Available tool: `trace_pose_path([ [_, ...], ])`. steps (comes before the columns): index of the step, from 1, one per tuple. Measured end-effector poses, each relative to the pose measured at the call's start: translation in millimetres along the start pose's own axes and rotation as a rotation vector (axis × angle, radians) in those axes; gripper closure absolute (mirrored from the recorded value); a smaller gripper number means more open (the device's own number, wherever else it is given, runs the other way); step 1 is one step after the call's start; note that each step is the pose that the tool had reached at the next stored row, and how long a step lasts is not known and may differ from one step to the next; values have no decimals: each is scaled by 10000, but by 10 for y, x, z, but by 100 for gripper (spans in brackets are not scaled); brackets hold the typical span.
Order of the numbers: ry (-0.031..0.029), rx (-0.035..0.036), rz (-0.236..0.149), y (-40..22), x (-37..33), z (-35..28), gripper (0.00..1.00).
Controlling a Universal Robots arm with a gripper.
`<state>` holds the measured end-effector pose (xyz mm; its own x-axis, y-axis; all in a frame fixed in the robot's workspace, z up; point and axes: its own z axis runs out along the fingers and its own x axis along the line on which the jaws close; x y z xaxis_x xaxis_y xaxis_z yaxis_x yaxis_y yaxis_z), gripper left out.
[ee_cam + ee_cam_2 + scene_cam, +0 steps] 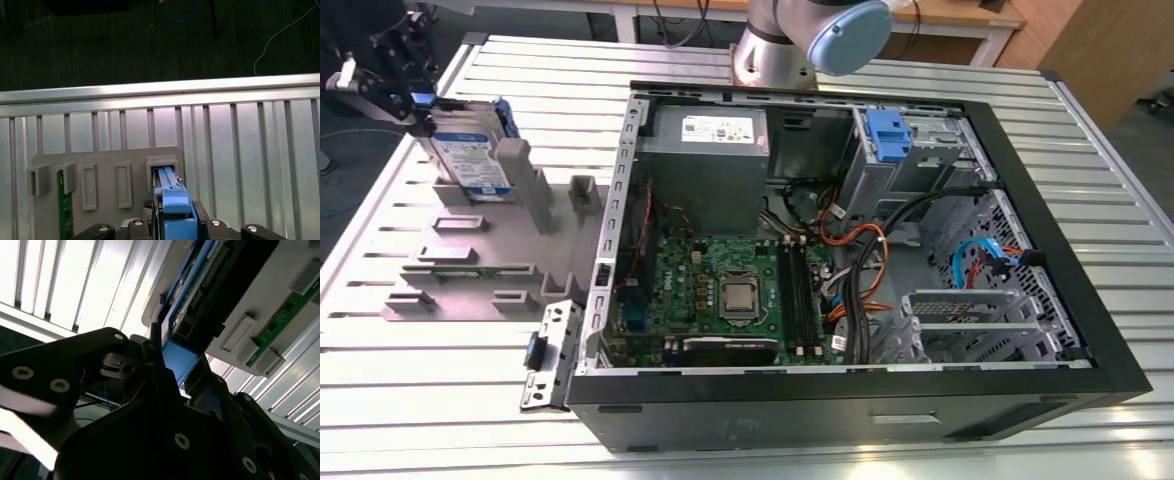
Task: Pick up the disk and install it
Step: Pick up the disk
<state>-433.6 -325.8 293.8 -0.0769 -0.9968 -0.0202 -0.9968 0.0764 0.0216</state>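
Note:
The disk (pixel 464 155) stands on edge in a slot of the grey holder plate (pixel 467 265) at the exterior view's left, its white-and-blue label facing out. My gripper (pixel 416 100) is at its upper end. In both wrist views the dark fingers flank the disk's blue carrier rail (pixel 175 215) (pixel 179 360) and touch it on both sides. The disk's far end sits in the holder's slot (pixel 162 172). The open computer case (pixel 1107 340) lies at the exterior view's right.
A green memory stick (pixel 454 270) (pixel 64 210) rests in the same holder plate. Inside the case are the blue bracket of the drive cage (pixel 887 135), the grey power supply (pixel 707 130), the motherboard (pixel 720 290) and loose cables (pixel 867 260). The ribbed metal table (pixel 1067 130) lies under everything.

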Motion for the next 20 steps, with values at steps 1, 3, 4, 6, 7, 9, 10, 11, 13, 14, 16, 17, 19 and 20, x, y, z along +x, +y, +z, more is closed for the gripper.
trace_pose_path([
  [1, -1, 0, 0, 0, 0, 1, 57],
  [3, 0, -1, 0, 0, 0, 5, 63],
  [4, 0, -1, 0, 0, 0, 8, 63],
  [6, 10, -1, 0, 0, 0, 14, 63],
  [7, 16, -3, 0, 0, 0, 16, 63],
  [9, 22, 1, 1, 0, 0, 26, 63],
  [10, 26, 1, 0, -1, 1, 29, 63],
  [11, 29, 0, 1, 0, 1, 30, 63],
  [13, 32, -1, 1, 0, 1, 30, 63],
  [14, 32, 1, 1, 0, 1, 31, 63],
  [16, 31, 4, 1, -1, 0, 33, 63],
  [17, 30, 5, 1, -1, 0, 33, 63],
  [19, 28, 11, 2, -1, 0, 36, 62],
  [20, 30, 7, 1, -1, 0, 34, 56],
])
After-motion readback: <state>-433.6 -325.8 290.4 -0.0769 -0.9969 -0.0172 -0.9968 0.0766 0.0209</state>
